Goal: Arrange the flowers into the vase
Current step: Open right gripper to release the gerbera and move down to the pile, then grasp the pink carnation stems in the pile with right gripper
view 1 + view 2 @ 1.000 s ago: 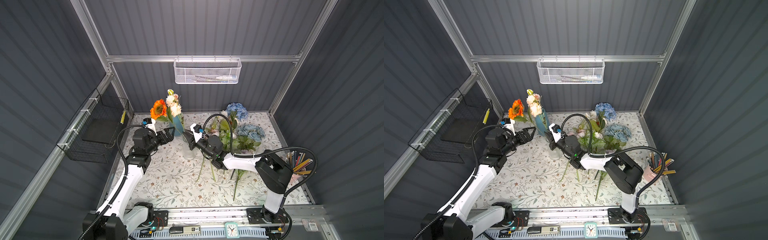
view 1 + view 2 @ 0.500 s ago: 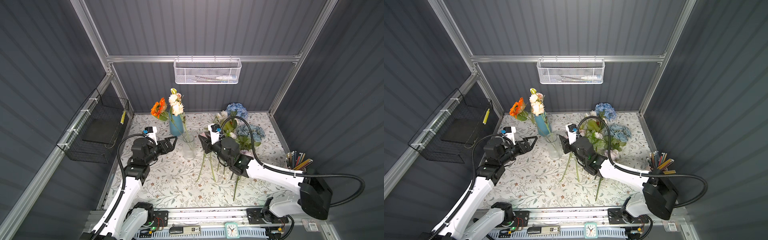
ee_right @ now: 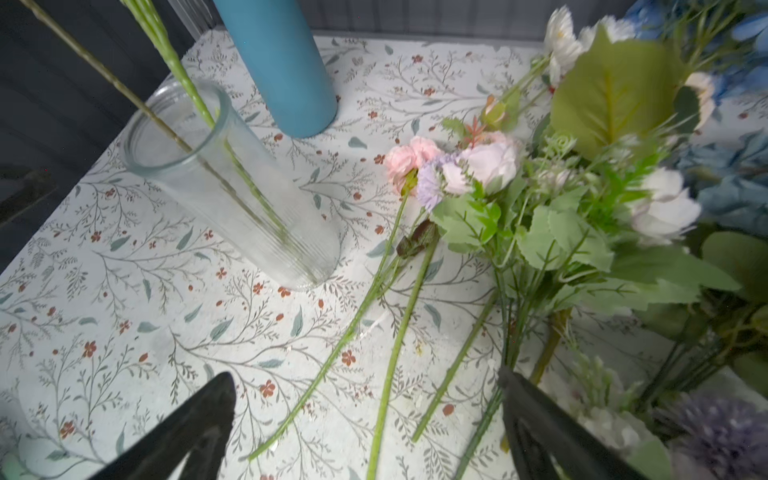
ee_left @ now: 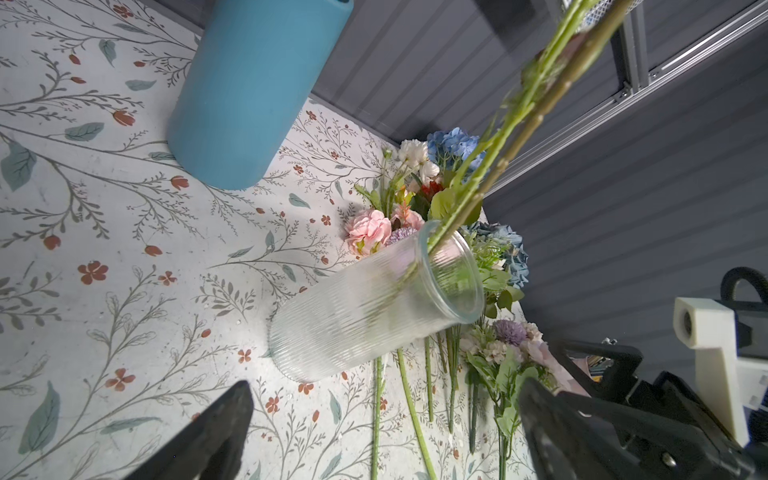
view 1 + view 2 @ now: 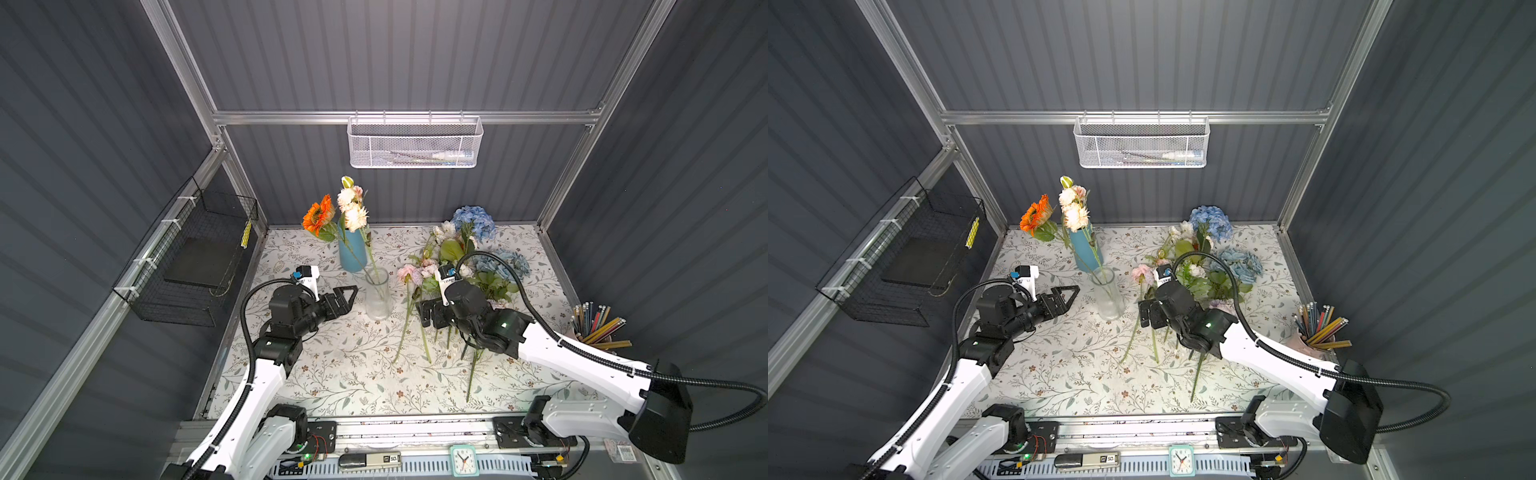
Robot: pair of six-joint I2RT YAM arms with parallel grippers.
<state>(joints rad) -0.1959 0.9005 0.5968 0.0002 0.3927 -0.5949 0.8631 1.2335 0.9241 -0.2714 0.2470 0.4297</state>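
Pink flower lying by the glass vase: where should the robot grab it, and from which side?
I'd grip the pink flower on its bare stem, midway, the open right tool coming straight down, jaws across it. The stem lies flat on the tablecloth, thin and clear of others; the head is soft, crowded by the bunch.

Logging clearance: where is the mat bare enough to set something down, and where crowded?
Bare: mat in front of the glass vase, left of the loose stems; also between blue vase and flower pile. Crowded: the pile, right rear.
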